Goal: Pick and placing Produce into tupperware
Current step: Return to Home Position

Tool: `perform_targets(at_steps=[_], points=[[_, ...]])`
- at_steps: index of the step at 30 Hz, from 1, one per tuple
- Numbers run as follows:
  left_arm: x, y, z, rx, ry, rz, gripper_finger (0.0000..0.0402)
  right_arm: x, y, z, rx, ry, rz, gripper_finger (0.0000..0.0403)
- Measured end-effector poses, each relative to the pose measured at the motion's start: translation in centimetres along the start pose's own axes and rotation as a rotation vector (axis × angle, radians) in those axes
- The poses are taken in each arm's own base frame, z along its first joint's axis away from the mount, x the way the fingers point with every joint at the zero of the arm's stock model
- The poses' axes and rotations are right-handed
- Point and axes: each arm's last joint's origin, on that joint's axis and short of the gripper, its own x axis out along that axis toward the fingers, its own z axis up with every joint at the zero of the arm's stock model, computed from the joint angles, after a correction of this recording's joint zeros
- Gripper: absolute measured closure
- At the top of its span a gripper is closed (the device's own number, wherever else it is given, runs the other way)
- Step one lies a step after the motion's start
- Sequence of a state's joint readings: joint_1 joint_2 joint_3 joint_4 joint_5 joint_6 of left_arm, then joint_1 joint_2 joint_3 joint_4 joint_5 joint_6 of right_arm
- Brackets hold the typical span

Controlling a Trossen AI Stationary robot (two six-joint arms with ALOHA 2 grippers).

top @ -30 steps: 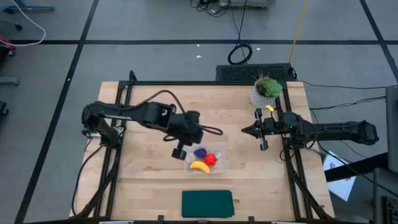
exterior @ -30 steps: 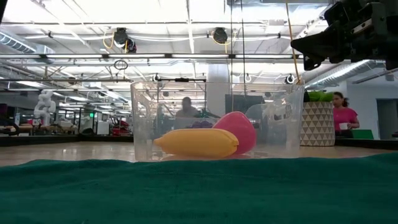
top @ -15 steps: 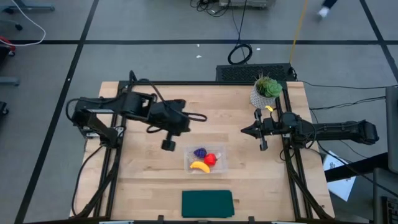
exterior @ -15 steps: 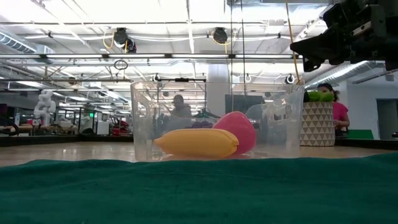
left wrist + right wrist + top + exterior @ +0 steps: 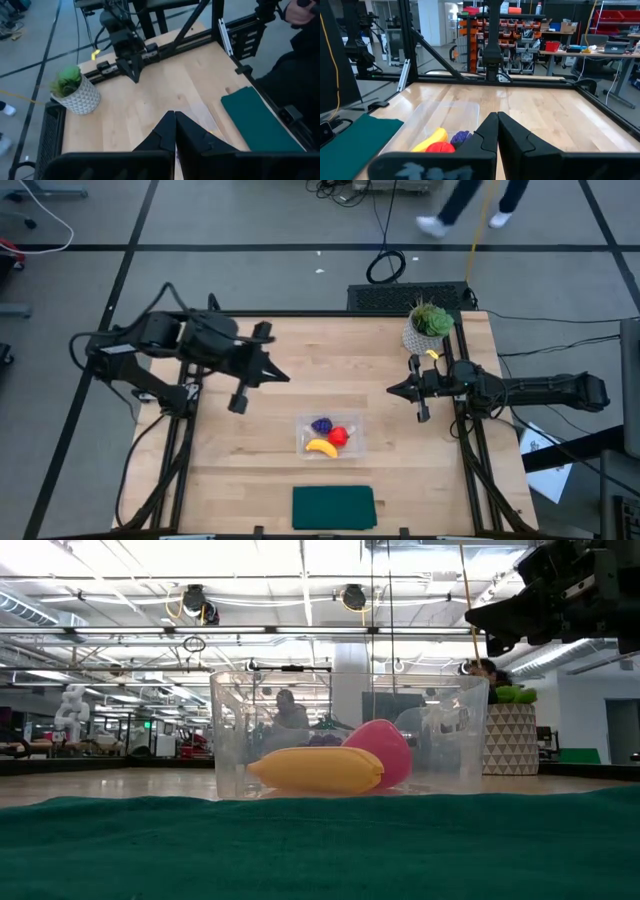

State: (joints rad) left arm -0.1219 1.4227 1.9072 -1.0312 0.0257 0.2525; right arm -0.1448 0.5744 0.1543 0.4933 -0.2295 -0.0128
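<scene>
The clear tupperware (image 5: 332, 436) sits on the wooden table near its middle. Inside lie the purple grapes (image 5: 321, 425), the red strawberry (image 5: 340, 436) and the yellow banana (image 5: 321, 447). In the low view the banana (image 5: 315, 768) and strawberry (image 5: 385, 750) rest on the container's floor. My left gripper (image 5: 285, 378) hangs shut and holding nothing, above the table to the left of and beyond the container. My right gripper (image 5: 392, 390) waits shut at the table's right, pointing level toward the left, the tupperware (image 5: 445, 117) in front of it.
A dark green cloth (image 5: 333, 506) lies flat at the near edge. A potted plant in a white pot (image 5: 430, 325) stands at the far right corner. A black frame runs along the table's sides. People move in the room behind.
My left gripper has drawn back from just over the tupperware toward the table's left and far side while rising and tipping closer to level, staying shut. The three pieces of produce and the container have kept still.
</scene>
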Motion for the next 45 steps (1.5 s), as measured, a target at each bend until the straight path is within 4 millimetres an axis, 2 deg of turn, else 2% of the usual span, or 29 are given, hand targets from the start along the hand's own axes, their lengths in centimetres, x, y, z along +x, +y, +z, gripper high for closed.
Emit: perform_targets(at_steps=[6,12,19,25,28,35,45], points=[[-2.5,-0.1,-0.4,0.005,-0.016,0.025,0.0396,0.1,0.0,-0.1,0.001,0.003,0.000,0.0403],[-6.1,0.1,-1.5,-0.002,-0.011,0.096,0.0396,0.1,0.0,-0.1,0.006,0.008,0.000,0.0403],[-10.5,0.3,-3.7,-0.048,-0.020,0.167,0.0396,0.1,0.0,-0.1,0.006,0.007,0.000,0.0403],[-12.5,0.1,-6.7,-0.124,-0.080,0.248,0.0396,0.1,0.0,-0.1,0.007,0.007,0.000,0.0403],[-12.4,-0.2,-8.3,-0.165,-0.133,0.277,0.0396,0.1,0.0,-0.1,0.006,0.007,0.000,0.0403],[-10.3,-0.7,-11.5,-0.227,-0.238,0.315,0.0396,0.1,0.0,0.0,0.007,-0.001,0.000,0.0403],[-4.2,-1.1,-15.9,-0.306,-0.321,0.289,0.0396,0.1,0.0,0.0,0.019,0.000,0.000,0.0403]])
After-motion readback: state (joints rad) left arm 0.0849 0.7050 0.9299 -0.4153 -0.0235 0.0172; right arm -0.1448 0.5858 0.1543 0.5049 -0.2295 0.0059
